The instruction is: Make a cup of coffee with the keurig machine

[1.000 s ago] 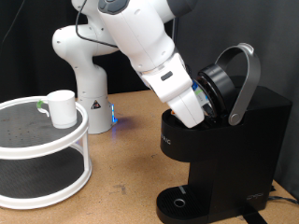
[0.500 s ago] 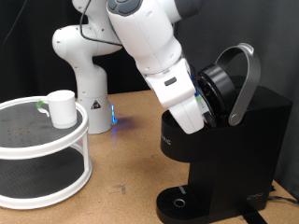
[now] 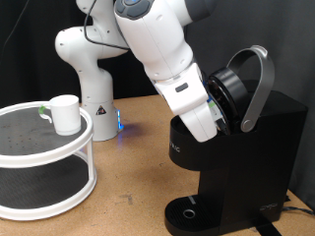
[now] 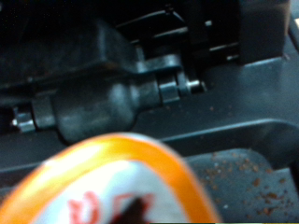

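Keurig machine stands at the exterior view's right on the brown tabletop, lid raised, round drip plate at its foot. End effector sits at the open top of the machine, under the lifted lid — its fingers are nearly together, most likely holding the pod. Wrist view: black machine parts close up, a blurred orange-rimmed round shape in front. Farther left, the cup stands on a white two-tier round shelf — well apart from the machine.

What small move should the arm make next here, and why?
Probably opening the fingers to let go of the pod in the keurig machine: its lid is raised, the gripper sits at the opening, and the wrist view shows an orange-rimmed round thing close against the machine's dark inside.
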